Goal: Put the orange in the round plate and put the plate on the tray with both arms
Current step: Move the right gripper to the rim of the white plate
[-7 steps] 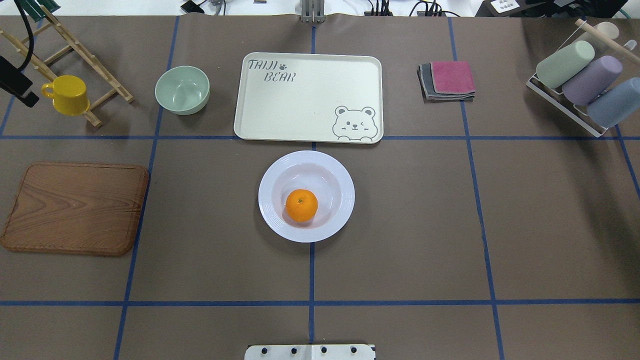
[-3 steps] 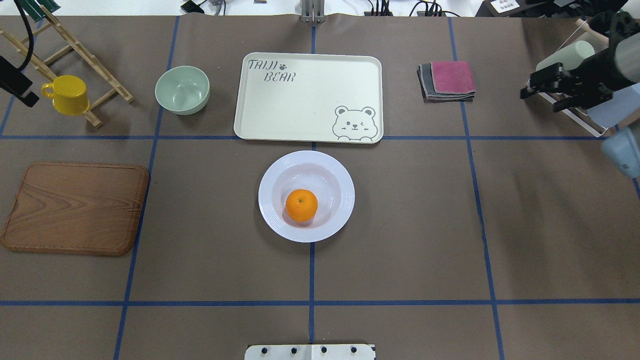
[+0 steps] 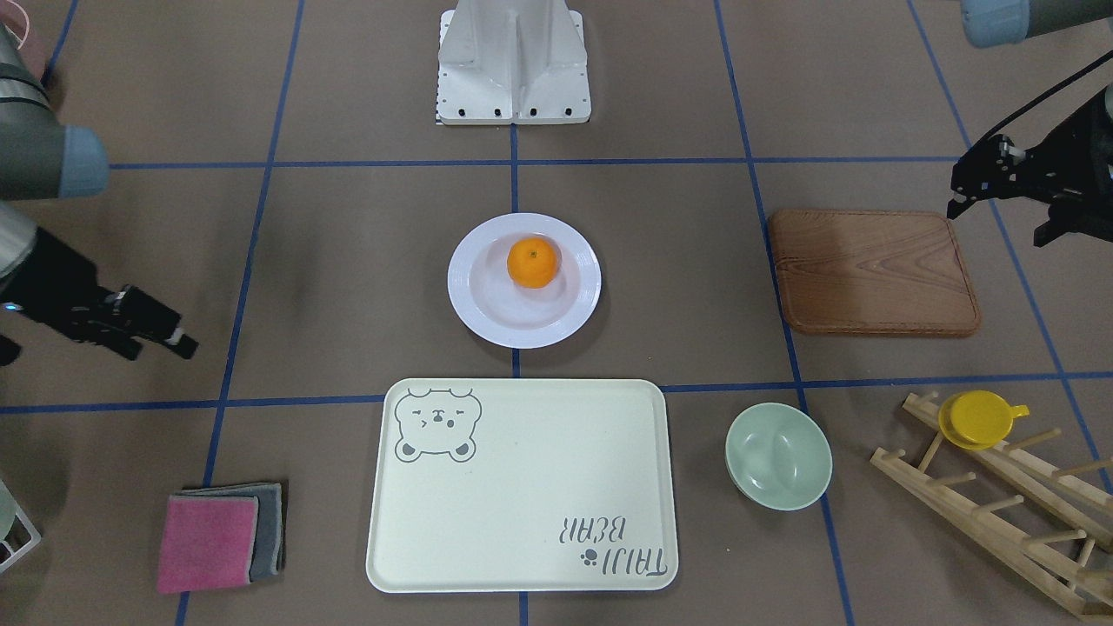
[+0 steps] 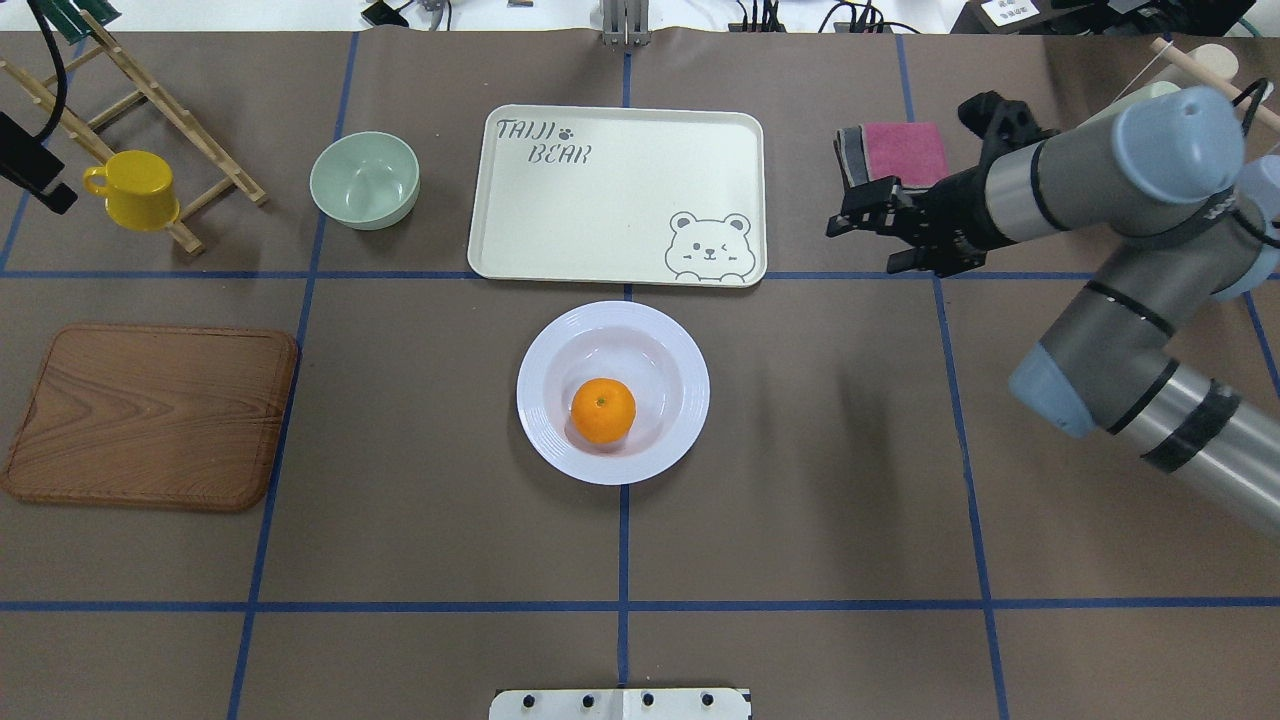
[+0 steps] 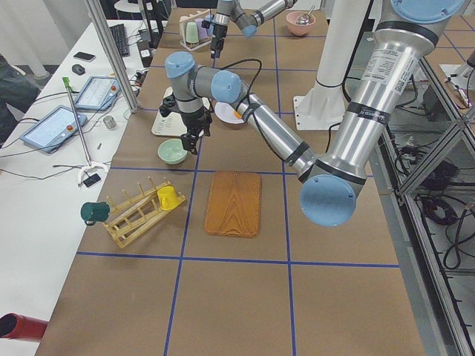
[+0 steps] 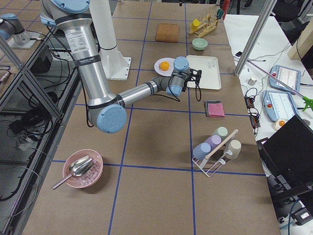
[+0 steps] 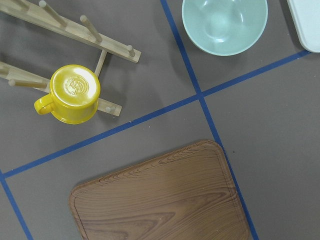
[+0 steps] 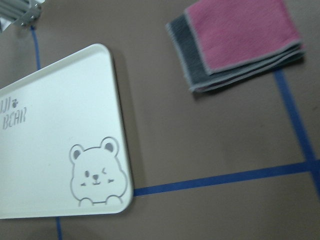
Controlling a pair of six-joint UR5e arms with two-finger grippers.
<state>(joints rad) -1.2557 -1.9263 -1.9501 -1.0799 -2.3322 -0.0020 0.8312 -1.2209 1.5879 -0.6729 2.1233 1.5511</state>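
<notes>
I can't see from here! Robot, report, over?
Open, empty: left pincer, right pincer. The round plate holds orange, not on tray yet. Nothing between them.

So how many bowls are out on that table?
2. A pale-green bowl sits empty beside the tray. A pink bowl holding a metal scoop sits at the table's end on the robot's right. None seem hidden.

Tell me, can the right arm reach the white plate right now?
Probably yes. Its tool hangs beside the tray, and only bare table lies between it and the plate; the orange sits inside, leaving the rim free.
</notes>
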